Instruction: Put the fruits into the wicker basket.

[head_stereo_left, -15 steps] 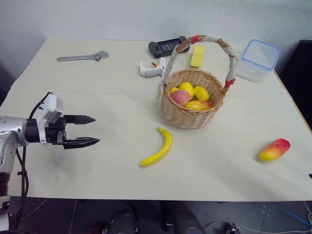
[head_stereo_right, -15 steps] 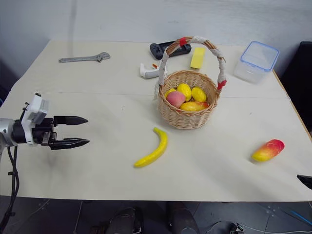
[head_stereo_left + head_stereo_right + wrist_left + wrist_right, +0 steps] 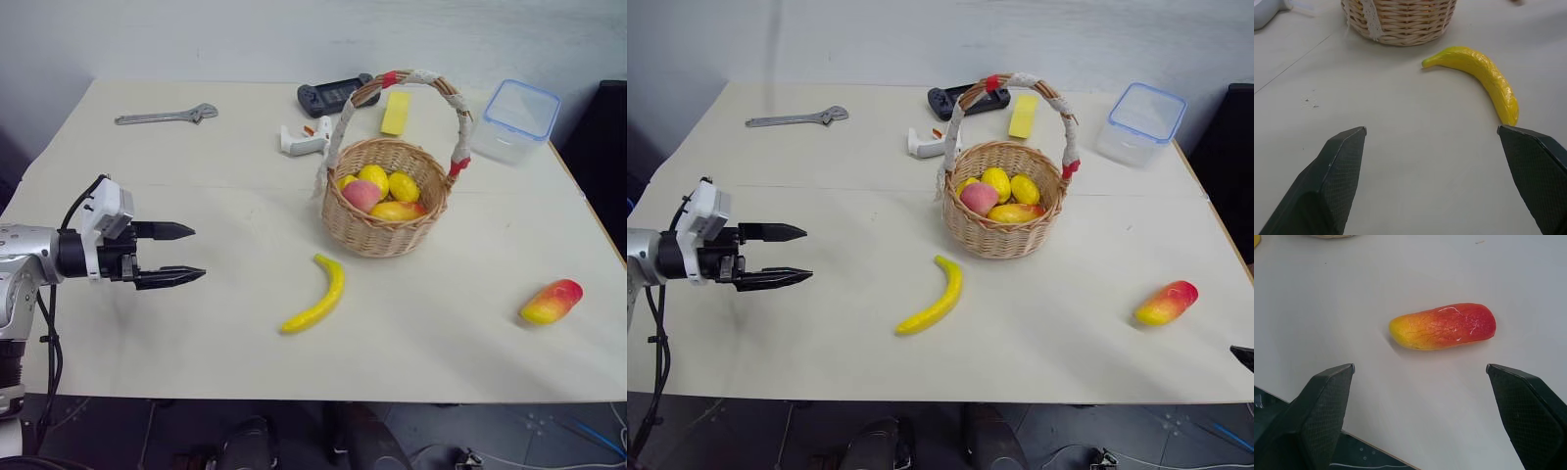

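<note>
While fingers [image 3: 172,254] gape, banana [image 3: 317,296] lies loose

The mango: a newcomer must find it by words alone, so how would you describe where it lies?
Start at the wicker basket in the middle of the table. Go toward the table's near right corner: the mango lies there alone on the bare top. It is oval, yellow at one end and red at the other, unlike the long, all-yellow banana.

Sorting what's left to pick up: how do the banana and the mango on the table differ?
The banana is long, curved and all yellow; the mango is short, oval, yellow fading to red. The banana lies just in front of the wicker basket; the mango lies far off toward the table's right edge. Both lie loose on the table, outside the basket.
</note>
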